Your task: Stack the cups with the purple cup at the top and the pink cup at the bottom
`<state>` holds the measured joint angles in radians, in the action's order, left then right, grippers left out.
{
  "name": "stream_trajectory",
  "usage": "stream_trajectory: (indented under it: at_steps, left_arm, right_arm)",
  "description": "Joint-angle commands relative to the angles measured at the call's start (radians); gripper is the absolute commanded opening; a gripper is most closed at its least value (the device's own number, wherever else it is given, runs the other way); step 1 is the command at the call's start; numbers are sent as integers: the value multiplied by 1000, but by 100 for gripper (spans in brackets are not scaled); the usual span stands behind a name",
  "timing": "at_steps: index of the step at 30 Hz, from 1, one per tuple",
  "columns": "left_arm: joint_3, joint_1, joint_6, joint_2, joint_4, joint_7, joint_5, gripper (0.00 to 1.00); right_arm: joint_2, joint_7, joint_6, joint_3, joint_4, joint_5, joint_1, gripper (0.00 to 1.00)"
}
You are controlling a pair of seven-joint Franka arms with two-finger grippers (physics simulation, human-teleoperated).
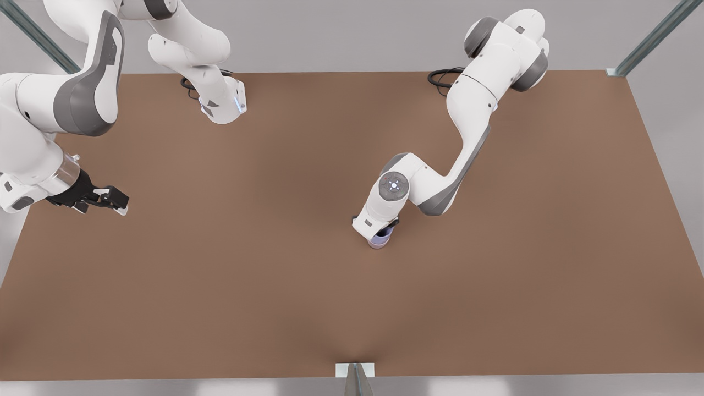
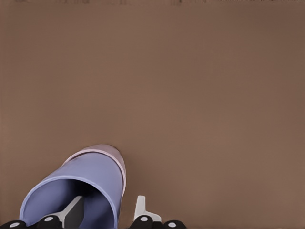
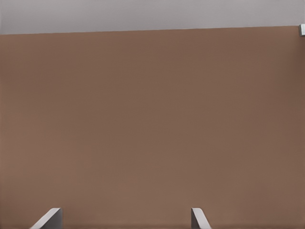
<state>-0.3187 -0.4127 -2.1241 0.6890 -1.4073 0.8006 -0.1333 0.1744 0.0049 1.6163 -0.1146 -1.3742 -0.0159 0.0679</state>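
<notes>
Straddling purple cup wall, left hand

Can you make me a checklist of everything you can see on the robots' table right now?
Surface: plain brown table, flat.
Job's things: purple cup sits nested in the pink cup, whose rim peeks out underneath.
Clutter: nothing seen.
Grippers: left gripper is at the stack, one finger inside the purple cup and one outside its wall; whether it pinches cannot be told. Right gripper waits open above the table at the front view's left, holding nothing.
Cables: black cable loops behind each arm's base.
Surroundings: grey wall, metal frame posts at the corners.
</notes>
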Motion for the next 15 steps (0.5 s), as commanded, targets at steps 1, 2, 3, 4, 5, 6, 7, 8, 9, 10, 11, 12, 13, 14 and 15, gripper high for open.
stream_trajectory:
  at_steps: [1,2,3,4,5,6,7,8,9,10,11,12,13,14,15]
  left_arm:
    - [0,0,1,-2,1,55,-8,91]
    - [0,0,1,-2,1,55,-8,96]
    - [0,0,1,-3,1,57,-8,100]
    - [0,0,7,-9,1,57,-6,100]
    - [0,2,18,-32,1,61,-6,100]
    - [0,3,67,-55,1,55,-6,100]
    - [6,9,157,-105,2,40,4,100]
    - [7,11,211,-123,30,14,12,100]
    - [9,15,338,-123,105,-14,26,100]
    - [29,38,430,-126,143,-118,53,100]
    - [44,67,479,-138,151,-205,57,100]
    - [66,126,544,-160,153,-339,57,100]
    - [66,179,578,-170,153,-424,54,100]
    - [119,198,613,-192,153,-504,54,100]
    - [180,198,630,-209,153,-581,55,100]
  right_arm:
    - [-1,-6,1,0,1,1,0,100]
    - [-1,-6,1,0,1,1,0,100]
    - [-1,-6,1,0,1,1,0,100]
    - [-1,-6,1,0,1,1,0,100]
    - [-1,-6,2,0,1,1,0,100]
    - [-1,-6,2,0,1,1,0,100]
    - [-1,-6,5,0,1,1,0,100]
    - [-1,-6,5,0,1,1,0,100]
    - [0,-6,7,0,1,1,0,100]
    - [0,-6,8,0,1,1,0,100]
    - [0,-6,10,0,1,2,0,100]
    - [0,-6,10,0,1,1,0,100]
    - [0,-6,10,0,1,2,0,100]
    - [0,-6,10,0,1,1,0,100]
    - [0,-6,11,0,1,1,0,100]
